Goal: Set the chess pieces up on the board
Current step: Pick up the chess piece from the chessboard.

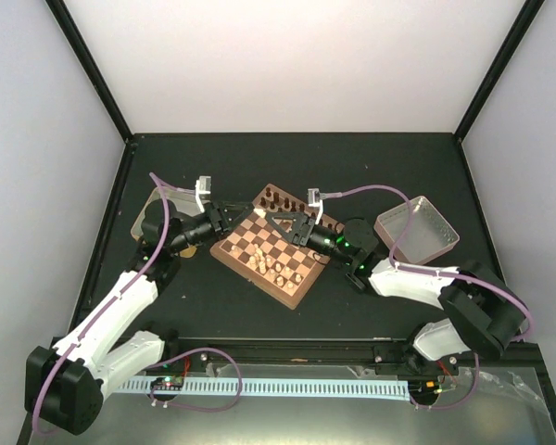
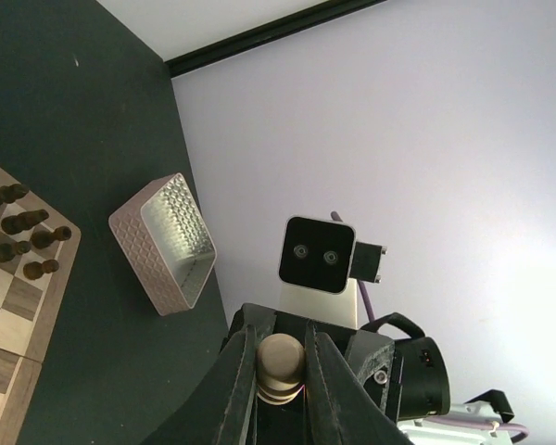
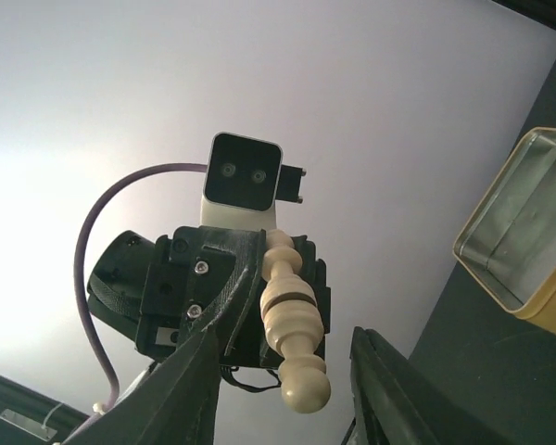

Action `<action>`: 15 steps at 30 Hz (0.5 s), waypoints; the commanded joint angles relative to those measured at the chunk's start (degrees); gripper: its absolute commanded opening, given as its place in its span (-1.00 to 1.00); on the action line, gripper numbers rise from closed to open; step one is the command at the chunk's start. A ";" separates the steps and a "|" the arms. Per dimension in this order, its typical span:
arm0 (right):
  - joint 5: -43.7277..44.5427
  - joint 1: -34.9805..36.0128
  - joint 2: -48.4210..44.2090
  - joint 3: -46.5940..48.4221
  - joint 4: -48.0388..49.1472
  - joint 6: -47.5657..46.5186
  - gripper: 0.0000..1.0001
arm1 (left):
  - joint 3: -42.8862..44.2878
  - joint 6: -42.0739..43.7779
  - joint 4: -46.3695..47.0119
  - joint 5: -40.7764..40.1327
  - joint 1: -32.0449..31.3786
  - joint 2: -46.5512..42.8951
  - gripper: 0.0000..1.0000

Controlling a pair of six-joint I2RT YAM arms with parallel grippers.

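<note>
**Left fingers [image 2: 241, 394] gripping a pale piece [image 2: 280, 360] over the far-left edge of the board [image 1: 296, 264]**

The left fingers are closing narrowly on the pale piece, whose long turned body is pointing toward the right arm. The right fingers [image 3: 181, 399] are standing wide apart on either side of the piece's rounded end, with a gap showing on both sides. The two arms are facing each other nose to nose above the board's far-left edge.

The board is sitting turned like a diamond in the middle of a matte black counter [image 1: 259, 158]. Dark pieces [image 1: 283, 197] are standing in rows along its far edge, and a few pale ones [image 1: 262, 260] are standing scattered toward its near side. A left tray [image 1: 162, 199] is lying beside the board, partly hidden by the left arm. A right tray [image 1: 417, 229] is lying on the other side, beyond the right wrist.

Pale walls [image 1: 296, 65] are enclosing the counter on three sides, with black posts [image 1: 88, 65] rising from the two far corners. Along the near edge, a pale slotted strip [image 1: 287, 385] is running between the arm bases.
</note>
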 commanded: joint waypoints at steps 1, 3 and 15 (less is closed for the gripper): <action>-0.51 -0.09 0.51 0.49 4.04 2.92 -0.26 | 0.64 -1.77 2.88 0.67 0.35 -0.71 -0.97; -0.10 -0.07 0.32 0.39 3.33 2.92 -0.36 | 0.60 -1.69 2.82 0.87 0.35 -0.71 -0.97; 0.66 -0.17 -2.87 1.38 -7.04 -0.77 -0.87 | 1.94 7.90 -4.39 -1.19 1.05 -1.06 -0.97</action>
